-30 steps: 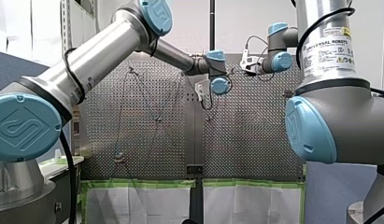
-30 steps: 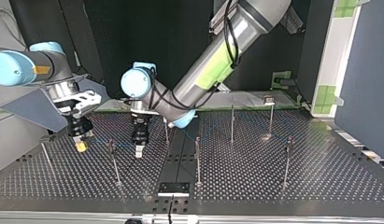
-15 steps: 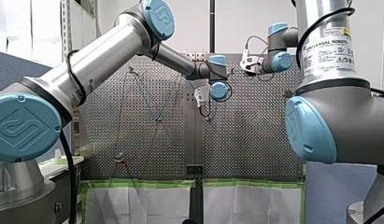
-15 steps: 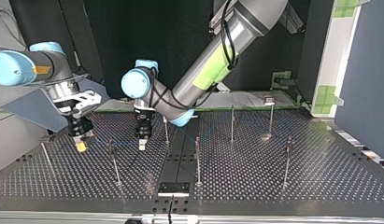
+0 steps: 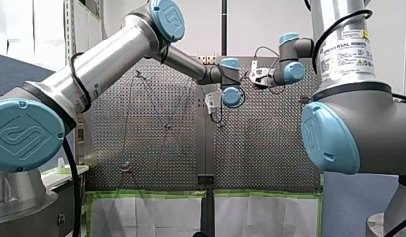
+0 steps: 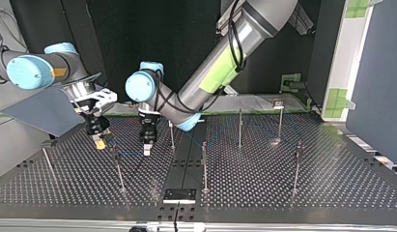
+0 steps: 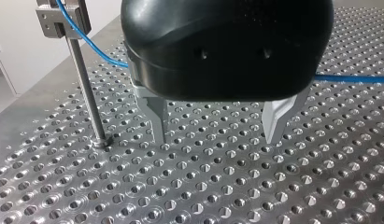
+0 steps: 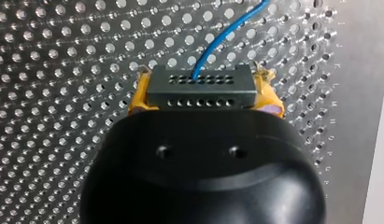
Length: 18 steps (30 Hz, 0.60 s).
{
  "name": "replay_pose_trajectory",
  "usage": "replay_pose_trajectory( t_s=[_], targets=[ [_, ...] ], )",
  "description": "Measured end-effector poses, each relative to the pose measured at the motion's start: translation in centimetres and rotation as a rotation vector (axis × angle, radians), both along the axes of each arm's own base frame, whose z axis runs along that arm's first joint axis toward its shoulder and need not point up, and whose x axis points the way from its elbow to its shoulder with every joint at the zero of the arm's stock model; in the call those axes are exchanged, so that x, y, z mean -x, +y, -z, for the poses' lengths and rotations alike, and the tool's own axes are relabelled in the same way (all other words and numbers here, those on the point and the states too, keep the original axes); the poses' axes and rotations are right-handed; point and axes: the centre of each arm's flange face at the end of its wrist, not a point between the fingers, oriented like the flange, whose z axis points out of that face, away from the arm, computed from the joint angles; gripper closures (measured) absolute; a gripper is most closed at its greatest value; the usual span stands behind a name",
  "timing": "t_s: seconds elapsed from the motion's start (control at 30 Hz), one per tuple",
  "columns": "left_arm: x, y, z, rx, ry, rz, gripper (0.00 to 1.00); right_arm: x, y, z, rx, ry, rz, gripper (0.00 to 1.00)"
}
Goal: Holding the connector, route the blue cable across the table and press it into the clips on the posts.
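My right gripper (image 8: 203, 93) is shut on a dark grey connector (image 8: 200, 86) with rows of small holes, its yellow pads (image 8: 139, 95) on either side. The blue cable (image 8: 217, 42) leaves the connector's face over the perforated table. In the top view my right gripper (image 6: 100, 143) hangs at the left, just beside a thin post (image 6: 118, 169). My left gripper (image 7: 217, 137) stands open close above the table, with nothing between its metal fingers (image 7: 158, 116). The cable (image 7: 98, 46) runs behind it to a clip (image 7: 59, 21) on a post (image 7: 87, 93). In the top view my left gripper (image 6: 147, 147) is right of my right one.
Several thin upright posts stand on the perforated table (image 6: 263, 183), among them ones at the middle (image 6: 204, 166), further back (image 6: 240, 126) and at the right (image 6: 296, 169). A dark block (image 6: 179, 195) sits at the near edge. White sheets edged with green tape (image 5: 151, 215) hang along one table edge.
My right gripper has carried the connector toward the top view's right, closer to the post and my left gripper. My left gripper rose slightly, then held still, open throughout.
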Motion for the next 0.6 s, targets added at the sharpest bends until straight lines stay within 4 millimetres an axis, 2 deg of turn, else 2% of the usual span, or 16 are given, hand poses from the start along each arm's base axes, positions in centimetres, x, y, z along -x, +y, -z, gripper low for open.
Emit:
replay_pose_trajectory(
  t_s=[0.43, 0.53, 0.6],
  targets=[
    [0.1, -0.1, -0.1, 0.003, -0.001, 0.0, 0.0, 0.0, 0.0, 0.0, 0.0, 0.002, 0.0, 1.0],
    [1.1, -0.5, -0.6, 0.025, -0.009, 0.002, 0.0, 0.1, 0.0, -0.6, 0.009, 0.006, 0.003, 1.0],
    [2.2, -0.9, -1.2, 0.048, -0.017, 0.003, 0.0, 0.1, 0.0, -1.8, 0.025, 0.004, 0.007, 1.0]
  ],
)
